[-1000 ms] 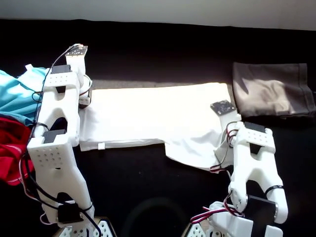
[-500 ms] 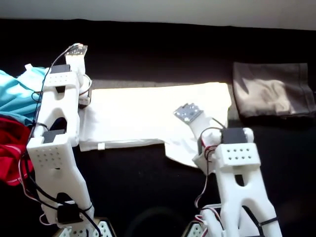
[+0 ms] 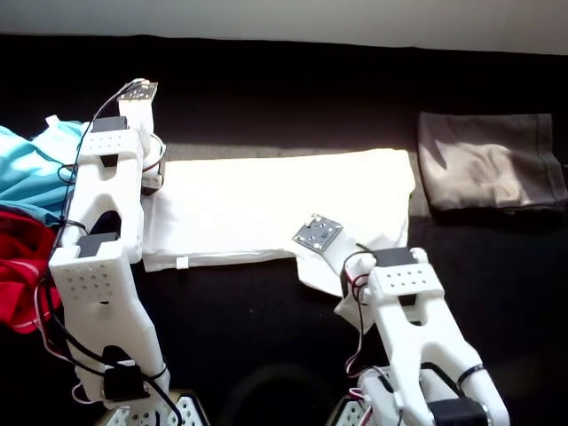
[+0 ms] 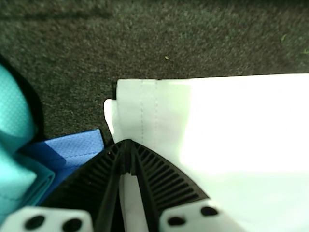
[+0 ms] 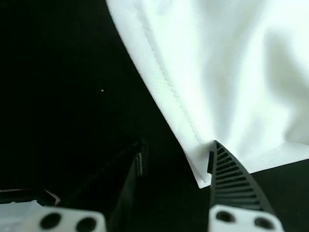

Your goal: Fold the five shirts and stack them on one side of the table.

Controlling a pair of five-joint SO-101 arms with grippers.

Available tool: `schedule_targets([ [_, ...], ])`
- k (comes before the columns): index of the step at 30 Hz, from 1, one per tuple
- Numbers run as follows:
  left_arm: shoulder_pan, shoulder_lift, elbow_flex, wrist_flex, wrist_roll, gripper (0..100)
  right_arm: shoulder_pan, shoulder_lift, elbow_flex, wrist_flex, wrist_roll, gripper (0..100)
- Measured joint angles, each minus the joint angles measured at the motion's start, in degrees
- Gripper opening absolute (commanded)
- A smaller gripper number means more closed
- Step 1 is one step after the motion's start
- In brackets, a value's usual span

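Since a second ago, the right arm has been swung from the far side edge of the white shirt (image 3: pixel 266 204) to its near drooping corner. The right tool (image 5: pixel 177 153) is held spread, with the stitched hem lying between the jaws but not pinched. The left tool (image 4: pixel 126 147) is pressed together on the shirt's opposite end. The shirt is partly folded mid-bench (image 3: pixel 266 106). It is judged light, limp and prone to sagging (a doubled hem should be taken, not a single layer). A folded grey shirt (image 3: pixel 488 160) is laid near its far end; a teal shirt (image 3: pixel 27 169) and a red shirt (image 3: pixel 18 266) are heaped by the left arm.
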Motion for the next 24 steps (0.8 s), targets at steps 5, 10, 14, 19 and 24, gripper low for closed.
schedule_targets([
  [5, 0.0, 0.0, 0.0, 0.0, 0.0, 1, 2.4, 9.8, -5.3, -1.3, 0.0, 15.9],
  [10, 0.0, 0.0, 0.0, 0.0, 0.0, 1, 5.0, 17.4, -12.0, -1.3, 0.0, 0.2],
  [14, 0.0, 0.0, 0.0, 0.0, 0.0, 1, 7.1, 21.4, -15.9, -1.4, 0.0, 0.6],
  [19, 0.0, 0.0, 0.0, 0.0, 0.0, 1, 9.2, 22.2, -22.2, 2.3, 0.0, 0.6],
  [24, 0.0, 0.0, 0.0, 0.0, 0.0, 1, 11.8, 23.0, -36.4, 7.0, 0.0, 0.6],
])
